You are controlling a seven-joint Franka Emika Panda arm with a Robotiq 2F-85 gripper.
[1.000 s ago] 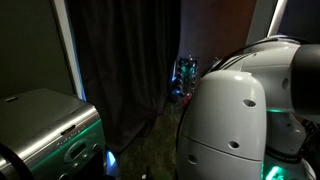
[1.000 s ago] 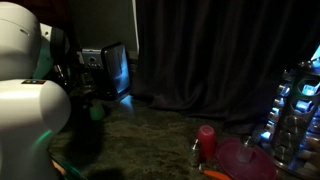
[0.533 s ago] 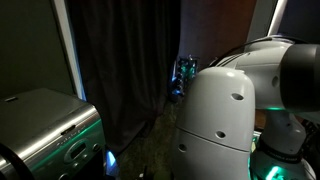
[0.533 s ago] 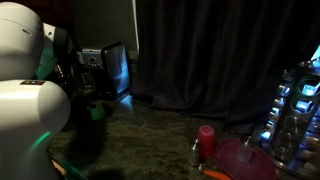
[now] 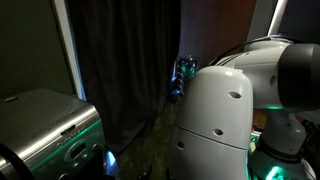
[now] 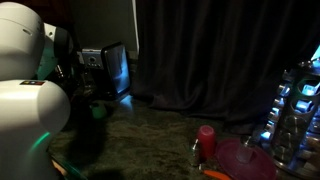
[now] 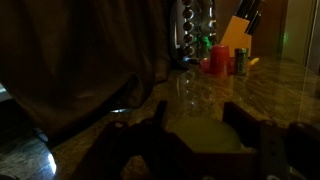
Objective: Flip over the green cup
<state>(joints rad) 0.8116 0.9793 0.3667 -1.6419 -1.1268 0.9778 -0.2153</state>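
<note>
Dim wrist view: my tool [image 7: 194, 110] straddles the green cup [image 7: 205, 137], low at six o'clock on the speckled surface [image 7: 280, 90]. I cannot tell whether it is clenched or released. I judge the flip is not yet done.

Wrist view | gripper [image 7: 197, 122]: dark fingers spread, near edge | green cup [image 7: 205, 138]: pale, between the fingers, contact not discernible | stone counter [image 7: 290, 90]: speckled | far right: red cup [image 7: 217, 61] beside can [image 7: 238, 62] | left: dark curtain [image 7: 80, 50]
</note>
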